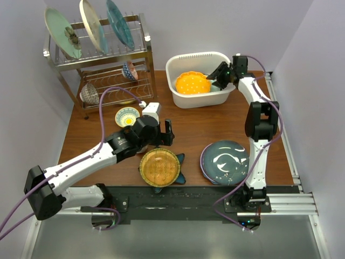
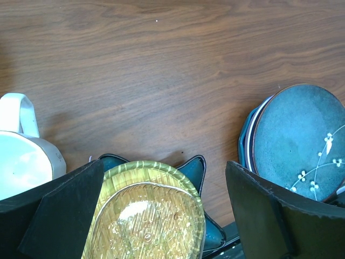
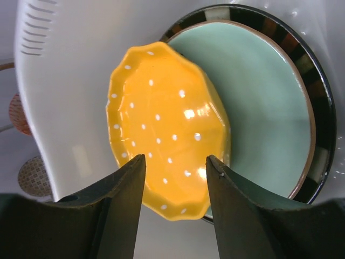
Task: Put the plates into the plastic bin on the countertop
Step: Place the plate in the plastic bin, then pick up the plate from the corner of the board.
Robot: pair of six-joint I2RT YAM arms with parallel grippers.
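Observation:
The white plastic bin (image 1: 178, 99) stands at the back right of the countertop (image 1: 194, 127). In it an orange dotted plate (image 1: 193, 83) (image 3: 161, 129) lies tilted on a mint plate (image 3: 264, 97) and a black-striped plate (image 3: 319, 108). My right gripper (image 1: 218, 73) (image 3: 175, 159) hangs open just above the orange plate's near edge, holding nothing. My left gripper (image 1: 160, 140) (image 2: 164, 164) is wide open over the far rim of an amber plate (image 1: 159, 167) (image 2: 151, 216), which rests on a teal star-shaped plate (image 1: 181, 176) (image 2: 191, 167). A dark teal plate (image 1: 226, 161) (image 2: 302, 140) tops a stack at the front right.
A steel wire rack (image 1: 102, 59) at the back left holds three upright plates (image 1: 91, 24) and small bowls. A patterned bowl (image 1: 127, 116) sits in front of it. A white mug (image 2: 21, 156) stands just left of my left gripper. The black front edge (image 1: 205, 197) lies close in front of the amber plate.

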